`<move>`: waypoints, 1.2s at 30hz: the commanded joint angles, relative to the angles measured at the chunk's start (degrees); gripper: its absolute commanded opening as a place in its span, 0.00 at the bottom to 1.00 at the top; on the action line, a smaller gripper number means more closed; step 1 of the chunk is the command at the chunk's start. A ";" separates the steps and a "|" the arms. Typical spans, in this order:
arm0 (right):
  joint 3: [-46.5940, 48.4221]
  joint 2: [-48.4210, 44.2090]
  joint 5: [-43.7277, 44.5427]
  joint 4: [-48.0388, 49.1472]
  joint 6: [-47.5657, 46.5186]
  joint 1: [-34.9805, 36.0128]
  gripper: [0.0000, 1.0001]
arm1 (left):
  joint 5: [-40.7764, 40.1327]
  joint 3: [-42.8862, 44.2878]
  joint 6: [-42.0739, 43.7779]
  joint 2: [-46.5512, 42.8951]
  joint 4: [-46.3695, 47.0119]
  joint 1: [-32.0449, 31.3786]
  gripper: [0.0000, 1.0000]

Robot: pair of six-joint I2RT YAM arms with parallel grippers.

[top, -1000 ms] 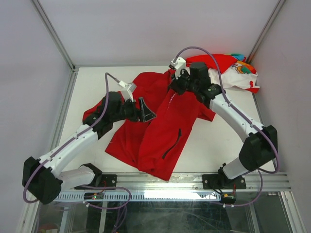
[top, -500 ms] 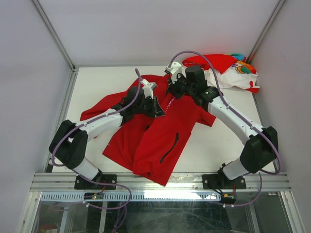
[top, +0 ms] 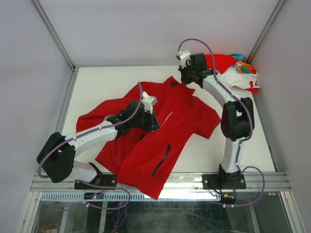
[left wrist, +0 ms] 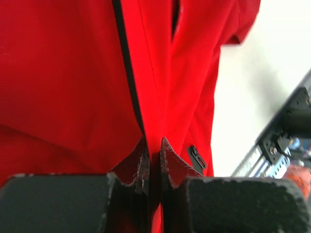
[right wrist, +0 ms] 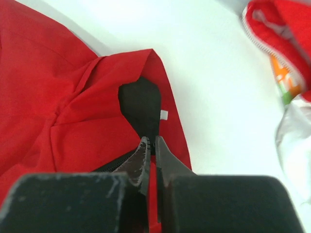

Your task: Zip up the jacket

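Observation:
The red jacket [top: 189,116] lies spread across the white table, collar toward the back. My left gripper [top: 155,125] is at the jacket's front opening, mid-chest. In the left wrist view it [left wrist: 154,145] is shut on a fold of red fabric beside the black zipper line [left wrist: 127,63]. The dark pocket zip pull [left wrist: 197,158] lies just right of the jaws. My right gripper [top: 183,80] is at the collar. Seen from the right wrist, it [right wrist: 151,141] is shut on the collar edge where the black lining [right wrist: 141,104] shows.
A smaller red-and-white garment [top: 233,73] with a colourful print lies bunched at the back right corner, close to the right arm; its edge [right wrist: 282,48] shows in the right wrist view. A metal rail [top: 194,182] runs along the near edge. Grey walls enclose the table.
The left gripper went from open to shut on the jacket's front. The right arm reached toward the back with the collar, and the jacket stretched out and shifted.

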 commanded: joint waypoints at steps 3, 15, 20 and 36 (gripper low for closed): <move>13.74 6.70 6.21 4.16 2.25 -9.43 0.00 | -4.69 -2.92 1.08 -8.91 -9.56 -0.86 0.00; 4.01 -11.03 -8.59 4.06 13.12 -13.52 0.00 | -11.80 20.63 4.20 0.13 -11.37 9.67 0.23; -6.01 -25.23 -8.92 4.98 18.49 -14.01 0.37 | -11.98 25.58 4.29 -2.90 -11.17 10.99 0.59; -39.84 -78.77 -0.53 -1.42 26.84 -14.09 0.99 | -22.45 6.04 4.56 -48.30 -17.03 12.11 0.99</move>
